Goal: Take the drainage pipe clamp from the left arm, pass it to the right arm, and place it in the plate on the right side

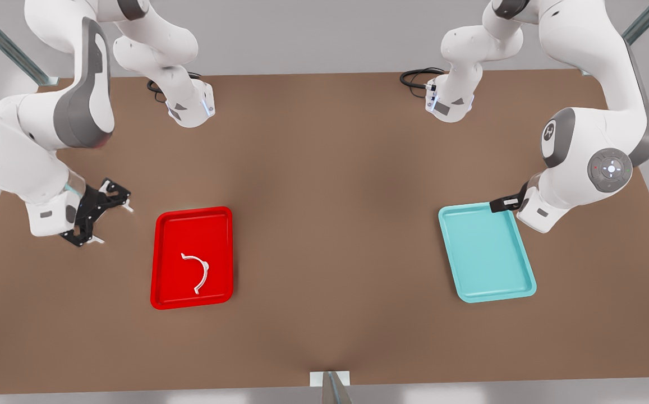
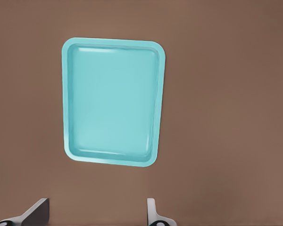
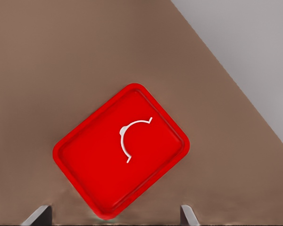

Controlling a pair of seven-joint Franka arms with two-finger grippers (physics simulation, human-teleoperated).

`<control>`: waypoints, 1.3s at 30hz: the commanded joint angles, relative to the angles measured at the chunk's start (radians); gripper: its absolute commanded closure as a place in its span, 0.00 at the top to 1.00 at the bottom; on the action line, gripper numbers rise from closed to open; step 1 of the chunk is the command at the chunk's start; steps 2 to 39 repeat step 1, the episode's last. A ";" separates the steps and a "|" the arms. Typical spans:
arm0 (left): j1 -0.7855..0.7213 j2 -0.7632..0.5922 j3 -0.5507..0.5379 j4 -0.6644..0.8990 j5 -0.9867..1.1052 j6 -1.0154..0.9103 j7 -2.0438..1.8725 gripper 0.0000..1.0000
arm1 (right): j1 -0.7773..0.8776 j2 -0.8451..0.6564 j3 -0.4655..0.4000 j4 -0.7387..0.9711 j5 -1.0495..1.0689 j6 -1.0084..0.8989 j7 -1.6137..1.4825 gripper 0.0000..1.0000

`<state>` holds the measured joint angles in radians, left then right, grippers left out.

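Drainage pipe clamp (image 1: 196,272) lies flat in plate (image 1: 161,255). We judge right gripper (image 1: 95,216) nearer, spread, empty; left gripper (image 2: 96,214) spread over teal tray (image 1: 520,264).

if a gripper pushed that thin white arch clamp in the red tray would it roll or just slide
The thin white half-round clamp lies flat, so it would probably slide, not roll. The glossy red rectangular tray looks slick, and its raised rim should stop it. It looks light.

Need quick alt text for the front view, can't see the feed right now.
The white drainage pipe clamp lies inside the red plate at the front view's left, with the open right gripper beside it. The left gripper hangs over the teal tray at the front view's right.
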<state>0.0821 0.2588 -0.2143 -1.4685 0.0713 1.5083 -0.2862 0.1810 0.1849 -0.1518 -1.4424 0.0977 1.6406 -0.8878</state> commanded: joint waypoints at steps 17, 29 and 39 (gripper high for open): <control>0.002 -0.001 0.000 0.000 0.001 0.003 0.073 1.00 | 0.003 -0.008 0.001 0.007 -0.076 -0.315 0.900 1.00; 0.002 -0.001 0.000 0.000 0.001 0.003 0.073 1.00 | 0.003 -0.008 0.001 0.007 -0.076 -0.315 0.900 1.00; 0.002 -0.001 0.000 0.000 0.001 0.003 0.073 1.00 | 0.003 -0.008 0.001 0.007 -0.076 -0.315 0.900 1.00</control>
